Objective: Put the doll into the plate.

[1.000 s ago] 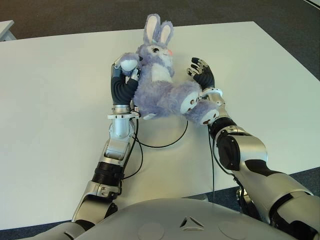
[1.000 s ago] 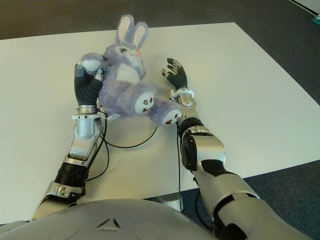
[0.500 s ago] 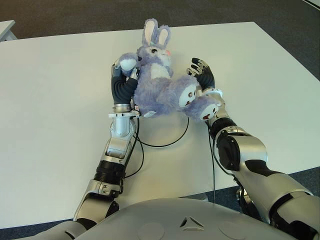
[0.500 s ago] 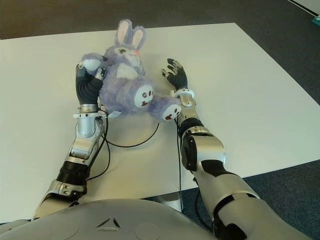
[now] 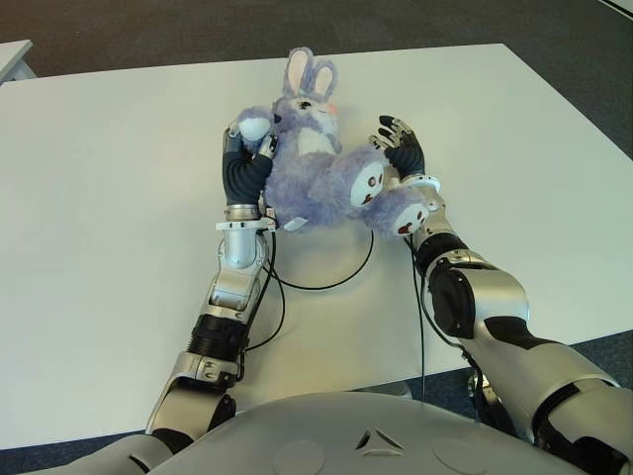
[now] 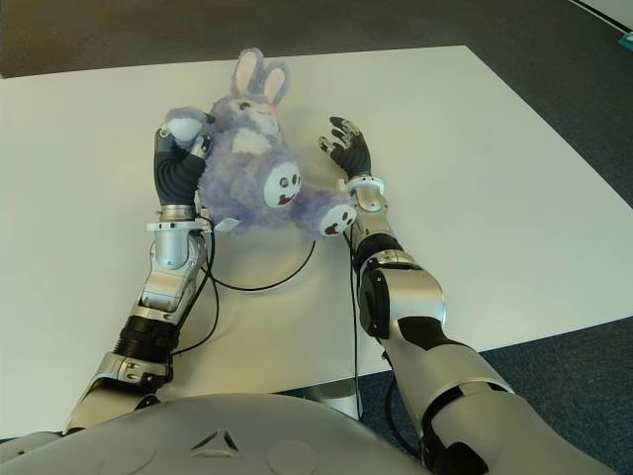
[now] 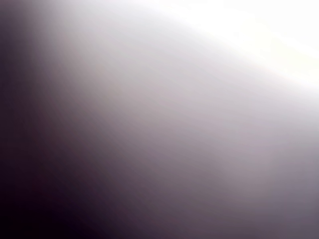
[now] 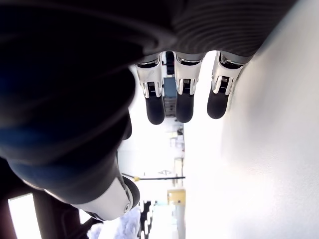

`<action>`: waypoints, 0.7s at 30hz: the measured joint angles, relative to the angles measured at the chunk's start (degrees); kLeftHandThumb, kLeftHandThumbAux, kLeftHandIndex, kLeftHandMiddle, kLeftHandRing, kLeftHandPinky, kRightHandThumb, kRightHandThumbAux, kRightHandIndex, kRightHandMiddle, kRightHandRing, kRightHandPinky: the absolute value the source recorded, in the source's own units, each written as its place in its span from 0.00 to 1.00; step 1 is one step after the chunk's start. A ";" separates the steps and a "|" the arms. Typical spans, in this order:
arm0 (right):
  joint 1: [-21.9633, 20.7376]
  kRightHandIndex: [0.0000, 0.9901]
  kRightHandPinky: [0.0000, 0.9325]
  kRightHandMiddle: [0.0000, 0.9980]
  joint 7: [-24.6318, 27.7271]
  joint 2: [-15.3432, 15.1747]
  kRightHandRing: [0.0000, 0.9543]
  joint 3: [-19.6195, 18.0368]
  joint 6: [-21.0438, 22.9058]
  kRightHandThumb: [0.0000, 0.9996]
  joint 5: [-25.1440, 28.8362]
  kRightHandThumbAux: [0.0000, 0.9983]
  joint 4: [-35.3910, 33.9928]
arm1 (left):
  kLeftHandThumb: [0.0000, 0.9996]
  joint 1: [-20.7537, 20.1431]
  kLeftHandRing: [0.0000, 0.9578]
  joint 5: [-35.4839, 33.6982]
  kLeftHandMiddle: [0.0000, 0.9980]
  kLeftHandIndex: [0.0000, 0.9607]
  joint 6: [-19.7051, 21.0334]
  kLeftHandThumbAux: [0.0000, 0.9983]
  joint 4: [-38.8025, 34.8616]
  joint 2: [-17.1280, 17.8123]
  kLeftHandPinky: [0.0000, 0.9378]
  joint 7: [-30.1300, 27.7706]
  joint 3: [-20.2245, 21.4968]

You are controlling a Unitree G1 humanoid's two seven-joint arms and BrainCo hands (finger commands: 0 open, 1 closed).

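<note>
The doll (image 5: 315, 170) is a purple plush rabbit with white belly and white soles, leaning back above the white table (image 5: 109, 198). My left hand (image 5: 244, 163) stands upright at the doll's left side, fingers curled into its body, with one white paw draped over the fingertips. The left wrist view is only a blur. My right hand (image 5: 400, 146) is low at the table top, just right of the doll's feet, and its fingers (image 8: 183, 102) are spread and hold nothing. No plate shows in any view.
A black cable (image 5: 326, 284) loops on the table between my two forearms. The table's far edge (image 5: 396, 49) meets dark carpet, and the right edge (image 5: 584, 109) drops to the floor. A pale object corner (image 5: 12, 54) shows at far left.
The doll has tipped slightly forward in my left hand: its ears came lower in the view, toward me, while its feet moved a little farther away. The right hand stayed put.
</note>
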 measured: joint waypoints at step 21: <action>0.08 0.23 0.12 0.13 -0.02 0.00 0.10 -0.03 0.00 0.50 0.02 0.85 -0.01 | 0.72 -0.47 0.90 -0.01 0.85 0.46 -1.15 0.70 1.29 -0.20 0.93 -0.31 -0.12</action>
